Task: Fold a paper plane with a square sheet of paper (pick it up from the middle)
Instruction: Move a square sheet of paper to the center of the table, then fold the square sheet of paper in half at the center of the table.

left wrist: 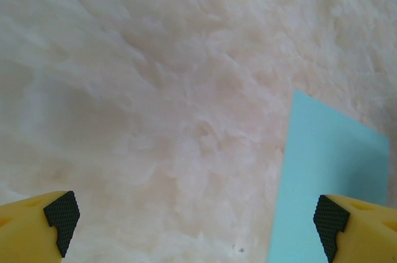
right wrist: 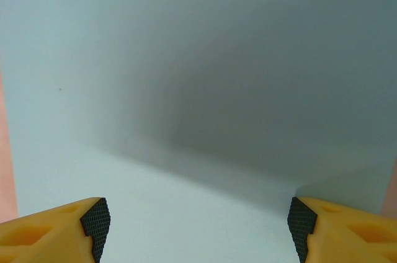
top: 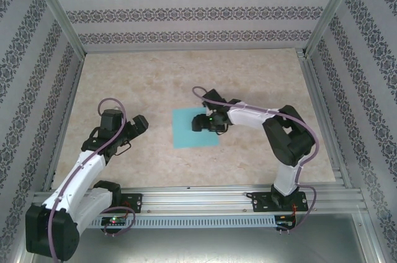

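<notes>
The square sheet of paper (top: 186,128) lies flat on the table (top: 186,77), turquoise and unfolded. My right gripper (top: 200,123) hovers low over the sheet's right half, open, with the paper (right wrist: 198,89) spread under its yellow fingers (right wrist: 310,226) and nothing between the black pads. My left gripper (top: 140,123) is off to the left of the sheet, wide open over bare table. In the left wrist view the sheet's left edge (left wrist: 329,170) shows at the right, just ahead of the right finger (left wrist: 347,226). No paper plane is in view.
Patterned walls and a metal frame (top: 59,21) enclose the beige marbled table. An aluminium rail (top: 205,198) carrying both arm bases runs along the near edge. Bare table surrounds the sheet on all sides.
</notes>
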You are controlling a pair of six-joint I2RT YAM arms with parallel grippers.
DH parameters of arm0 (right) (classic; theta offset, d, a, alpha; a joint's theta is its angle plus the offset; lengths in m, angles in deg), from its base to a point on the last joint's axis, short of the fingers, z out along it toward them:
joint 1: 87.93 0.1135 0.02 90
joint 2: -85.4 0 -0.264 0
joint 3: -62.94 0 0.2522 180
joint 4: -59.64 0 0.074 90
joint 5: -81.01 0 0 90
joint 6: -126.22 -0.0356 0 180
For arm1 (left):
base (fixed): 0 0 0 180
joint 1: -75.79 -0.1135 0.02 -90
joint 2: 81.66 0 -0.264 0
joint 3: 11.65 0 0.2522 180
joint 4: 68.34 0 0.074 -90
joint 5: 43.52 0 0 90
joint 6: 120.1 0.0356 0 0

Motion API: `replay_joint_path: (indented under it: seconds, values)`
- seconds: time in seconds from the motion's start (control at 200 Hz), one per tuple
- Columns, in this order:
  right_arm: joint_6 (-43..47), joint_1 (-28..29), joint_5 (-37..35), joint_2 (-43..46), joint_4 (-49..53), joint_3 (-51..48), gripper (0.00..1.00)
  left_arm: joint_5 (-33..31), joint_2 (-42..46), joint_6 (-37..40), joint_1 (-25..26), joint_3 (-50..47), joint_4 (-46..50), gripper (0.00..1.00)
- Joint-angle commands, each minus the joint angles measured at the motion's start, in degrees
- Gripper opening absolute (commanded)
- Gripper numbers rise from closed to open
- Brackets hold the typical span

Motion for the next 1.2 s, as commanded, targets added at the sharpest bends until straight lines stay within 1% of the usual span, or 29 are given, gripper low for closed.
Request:
replay_joint_path:
  seconds: [0.0, 0.065, 0.185, 0.34, 0.415, 0.52, 0.679, 0.819, 0.879, 0.969, 1.054, 1.154, 1.194]
  values:
    - [6.5, -2.8, -2.3, 1.7, 6.6, -1.0, 0.78, 6.5, -3.1, -0.5, -0.5, 2.7, -3.0, 1.0]
    - [5.8, -2.8, -2.9, 3.0, 6.5, -0.9, 0.78, 8.6, -4.7, -0.3, -0.5, 3.3, -2.9, 1.0]
    - [1.7, -1.2, -0.3, 4.4, 1.8, 0.0, 0.78, 10.1, -5.7, -0.2, -0.4, 2.3, -4.6, 1.0]
    - [-2.4, 3.2, -5.4, 0.9, 1.3, 3.4, 0.78, 10.3, -6.4, 0.9, -0.4, 3.2, -4.6, 1.0]
    - [-3.3, 4.1, -5.8, -1.6, 1.7, 4.9, 0.78, 10.2, -6.8, 1.4, -0.4, 4.2, -4.0, 1.0]
    - [-2.1, 5.1, -6.2, -3.6, 2.1, 5.6, 0.78, 10.3, -6.8, 2.2, -0.4, 5.1, -2.9, 1.0]
    - [2.0, 5.6, -7.3, -6.4, 6.9, 6.2, 0.77, 10.3, -6.1, 3.8, -0.4, 5.1, -1.6, 1.0]
    - [5.7, 6.0, -6.4, -6.6, 8.3, 4.5, 0.76, 10.3, -5.8, 4.0, -0.4, 4.0, -2.4, 1.0]
    - [5.8, 5.9, -7.5, -6.6, 10.0, 5.0, 0.77, 10.3, -6.1, 4.2, -0.4, 3.7, -2.9, 1.0]
    - [2.5, 6.0, -7.3, -6.5, 11.4, 6.6, 0.77, 10.4, -7.1, 4.3, -0.4, 3.8, -3.5, 1.0]
    - [-1.3, 6.9, -4.3, -5.5, 8.4, 7.2, 0.76, 11.6, -8.2, 4.0, -0.4, 4.1, -4.5, 1.0]
    - [-4.3, 8.0, -4.7, -3.4, 6.9, 9.7, 0.76, 13.6, -10.1, 3.5, -0.2, 4.2, -6.4, 1.0]
    - [-4.9, 8.0, -6.6, -2.8, 8.0, 11.1, 0.77, 14.3, -11.1, 3.2, 0.1, 4.3, -7.1, 1.0]
